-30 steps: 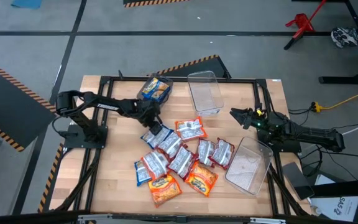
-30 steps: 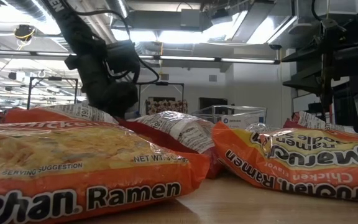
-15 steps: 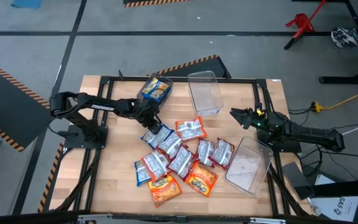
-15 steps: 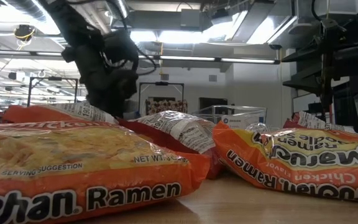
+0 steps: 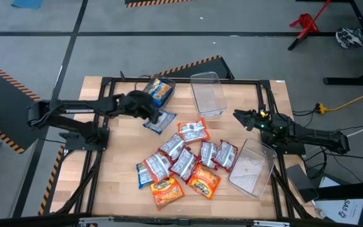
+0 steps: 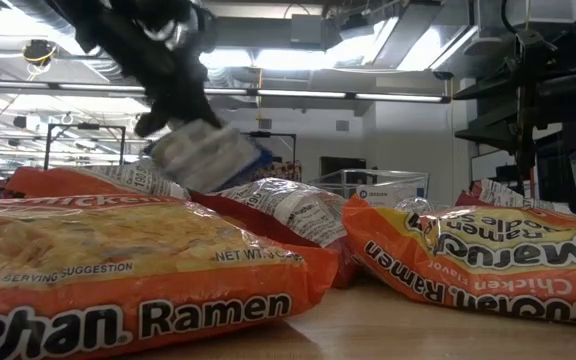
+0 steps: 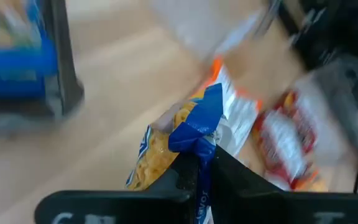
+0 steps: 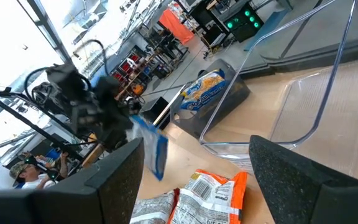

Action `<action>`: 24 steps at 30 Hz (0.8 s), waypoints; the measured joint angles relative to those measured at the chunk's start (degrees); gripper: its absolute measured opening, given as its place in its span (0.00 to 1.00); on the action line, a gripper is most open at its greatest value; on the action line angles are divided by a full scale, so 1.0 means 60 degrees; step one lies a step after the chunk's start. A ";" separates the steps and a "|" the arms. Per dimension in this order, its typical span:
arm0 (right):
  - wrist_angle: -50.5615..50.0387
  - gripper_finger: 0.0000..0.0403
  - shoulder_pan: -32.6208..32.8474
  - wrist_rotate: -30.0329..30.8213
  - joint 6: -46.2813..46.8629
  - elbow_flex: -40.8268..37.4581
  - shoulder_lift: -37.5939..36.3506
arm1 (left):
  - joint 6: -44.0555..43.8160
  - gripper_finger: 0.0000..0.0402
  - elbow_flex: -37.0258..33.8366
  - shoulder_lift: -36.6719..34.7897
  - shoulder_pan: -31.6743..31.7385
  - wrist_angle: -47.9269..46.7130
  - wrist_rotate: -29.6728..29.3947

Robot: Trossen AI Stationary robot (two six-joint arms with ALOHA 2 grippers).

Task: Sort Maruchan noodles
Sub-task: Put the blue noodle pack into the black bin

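Left gripper [image 5: 149, 112] clenched on one edge of a blue-and-yellow Maruchan packet [image 5: 161, 120], lifted above the pile [image 5: 184, 157], near the far-left bin [image 5: 156, 91]. Slippery corner pinch: may slide out mid-swing. Right gripper [image 5: 244, 118] open, empty, waiting at right.

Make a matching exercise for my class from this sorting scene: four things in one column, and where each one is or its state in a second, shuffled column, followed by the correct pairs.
Things
1. left pincer
2. right pincer
3. blue packet
4. clear bin

States
A. stands upright on the table's right part
B. hangs lifted above the wood
C. shut on a packet's edge
D. waits, holding nothing, at the right side

Pairs: 1-C, 2-D, 3-B, 4-A
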 joint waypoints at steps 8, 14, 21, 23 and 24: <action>-0.0004 0.69 -0.0001 0.0010 -0.0042 0.0000 0.0004 | 0.0041 0.02 0.0007 -0.1141 0.0007 0.2271 -0.1420; -0.0004 0.69 -0.0002 0.0017 -0.0074 0.0000 0.0002 | 0.1419 0.02 0.0012 -0.1392 0.0472 0.2705 -0.3194; 0.0000 0.69 -0.0002 0.0070 -0.0085 0.0000 0.0004 | 0.3293 0.02 0.0019 -0.1183 0.1519 0.2743 -0.4461; 0.0000 0.69 0.0000 0.0068 -0.0083 0.0000 0.0004 | 0.3961 0.02 0.0108 -0.1045 0.1765 0.2719 -0.4716; 0.0000 0.69 -0.0004 0.0068 -0.0083 0.0000 0.0003 | 0.4257 0.02 0.0200 -0.0936 0.1875 0.2719 -0.4803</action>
